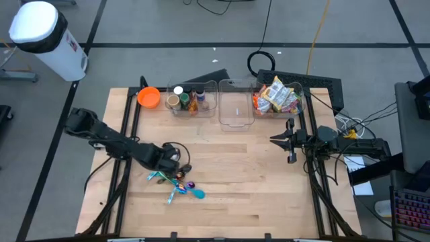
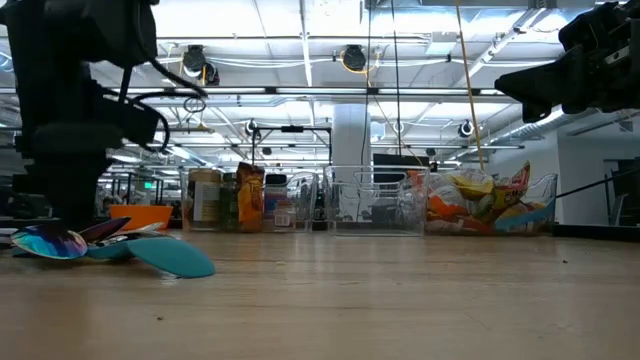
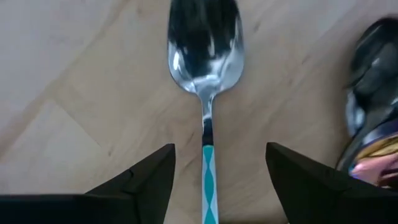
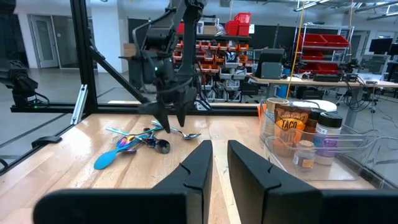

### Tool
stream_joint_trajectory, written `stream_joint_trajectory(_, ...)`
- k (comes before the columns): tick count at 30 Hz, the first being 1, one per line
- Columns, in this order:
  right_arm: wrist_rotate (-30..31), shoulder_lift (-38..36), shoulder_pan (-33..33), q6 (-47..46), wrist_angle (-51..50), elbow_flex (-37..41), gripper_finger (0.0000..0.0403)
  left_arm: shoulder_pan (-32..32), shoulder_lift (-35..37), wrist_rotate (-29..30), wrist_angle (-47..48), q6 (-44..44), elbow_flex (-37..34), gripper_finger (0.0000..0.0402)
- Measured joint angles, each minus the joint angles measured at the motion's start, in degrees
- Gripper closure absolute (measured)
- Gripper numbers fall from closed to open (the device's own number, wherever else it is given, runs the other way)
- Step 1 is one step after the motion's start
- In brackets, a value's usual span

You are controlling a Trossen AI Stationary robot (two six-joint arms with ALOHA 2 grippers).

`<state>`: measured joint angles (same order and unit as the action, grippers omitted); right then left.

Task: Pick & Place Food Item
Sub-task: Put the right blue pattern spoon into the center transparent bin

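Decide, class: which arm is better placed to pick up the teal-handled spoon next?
Left. Its left gripper hangs open astride the spoon, while the right gripper waits at the table's right side.

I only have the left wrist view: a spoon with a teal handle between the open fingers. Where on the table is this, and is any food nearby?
Observer: The left end effector hangs over a utensil pile in the table's left half; no food lies there.
Operator: Where is the food, then?
Observer: Snack packets fill the right clear bin at the table's back edge; jars stand in the left clear bin.
Operator: And the other arm?
Observer: The right end effector waits at the table's right side, short of the snack bin.
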<state>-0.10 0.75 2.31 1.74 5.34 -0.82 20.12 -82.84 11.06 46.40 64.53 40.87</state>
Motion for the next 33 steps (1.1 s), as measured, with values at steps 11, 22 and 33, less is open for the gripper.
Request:
stream_joint_trajectory(11, 0.00, 0.01, 0.02, -0.01, 0.02, 0.00, 0.0360, -0.02, -4.38, -1.62, -0.61, -3.41, 0.34, 0.0225)
stream_joint_trajectory(22, -0.02, 0.02, 0.01, 0.00, 0.00, 0.00, 0.0360, -1.40, -4.47, -2.97, -4.53, -9.68, 0.19, 0.0374)
stream_joint_trajectory(33, -0.01, 0.02, 0.01, -0.01, 0.00, 0.01, 0.0360, -2.19, -3.50, 1.39, -4.20, -11.94, -0.05, 0.0385)
